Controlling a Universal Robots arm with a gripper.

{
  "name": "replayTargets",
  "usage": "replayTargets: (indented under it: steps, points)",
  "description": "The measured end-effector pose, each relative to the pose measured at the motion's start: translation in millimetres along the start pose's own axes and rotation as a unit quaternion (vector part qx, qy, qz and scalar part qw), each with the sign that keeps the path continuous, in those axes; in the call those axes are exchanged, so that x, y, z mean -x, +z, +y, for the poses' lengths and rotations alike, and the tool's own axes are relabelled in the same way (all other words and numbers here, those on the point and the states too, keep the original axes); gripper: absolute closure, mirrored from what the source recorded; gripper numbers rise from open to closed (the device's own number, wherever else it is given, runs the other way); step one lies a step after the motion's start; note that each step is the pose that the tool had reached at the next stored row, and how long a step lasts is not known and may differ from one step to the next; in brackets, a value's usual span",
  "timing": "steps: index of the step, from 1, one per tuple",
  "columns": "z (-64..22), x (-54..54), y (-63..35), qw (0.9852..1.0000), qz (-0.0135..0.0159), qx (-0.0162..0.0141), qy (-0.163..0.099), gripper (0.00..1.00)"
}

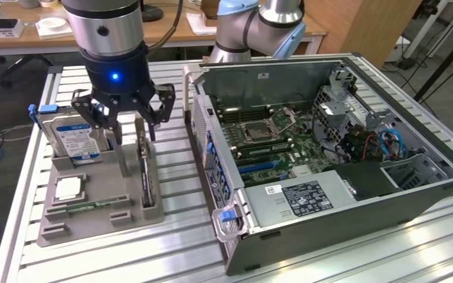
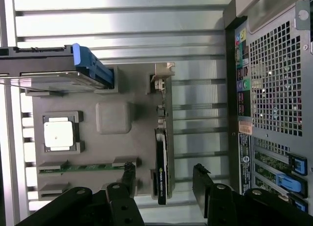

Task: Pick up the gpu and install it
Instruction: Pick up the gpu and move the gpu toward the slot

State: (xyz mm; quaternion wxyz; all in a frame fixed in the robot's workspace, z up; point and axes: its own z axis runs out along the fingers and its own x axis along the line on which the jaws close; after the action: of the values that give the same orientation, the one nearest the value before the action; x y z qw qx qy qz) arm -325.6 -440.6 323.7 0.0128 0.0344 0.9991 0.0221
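The approach to the pick was judged to be the step in hand; nothing had yet been lifted or installed. The gpu [image 1: 143, 168] [image 2: 162, 152] was seen standing on its long edge in a slot of the grey holder [image 1: 101, 221] [image 2: 115, 118], on the side of the holder nearest the open computer case [image 1: 344, 236], with its silver bracket end turned away from the tool. The tool [image 1: 128, 127] [image 2: 165, 171] was held above the card with its jaws spread wide and nothing between them. In the wrist view, one finger was placed on either side of the card's thin top edge, clear of it.

The hard drive [image 1: 73, 138] [image 2: 44, 77] was set upright in the same holder, just beside the tool's other side in the exterior view, while the processor [image 1: 68, 188] [image 2: 58, 134] and the green memory stick [image 1: 92, 205] [image 2: 83, 166] were laid lower in the holder. The holder and the case were both carried on the slatted bench [image 1: 171, 253].

A grasp from here was judged to call for a straight descent along the card's faces, kept clear of the hard drive and squared to the slot.
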Motion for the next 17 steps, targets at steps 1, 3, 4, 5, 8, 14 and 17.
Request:
replayTargets:
  steps: [1,3,4,5,8,14,17]
  points:
    - [0.0,0.1,0.6,1.0000,0.0000,0.0000,0.000,0.41]
    - [-0.1,0.2,1.8,1.0000,0.0000,0.0000,0.000,0.41]
    - [-0.1,0.3,2.3,1.0000,0.0000,0.0000,0.000,0.41]
    - [-0.1,0.5,2.9,1.0000,0.0000,0.0000,0.000,0.41]
    - [-0.3,0.8,4.9,1.0000,0.0000,0.0000,0.000,0.41]
    - [-1.8,1.2,10.1,1.0000,0.0000,0.0000,-0.001,0.41]
    - [-3.4,1.2,12.6,1.0000,0.0001,0.0000,-0.001,0.41]
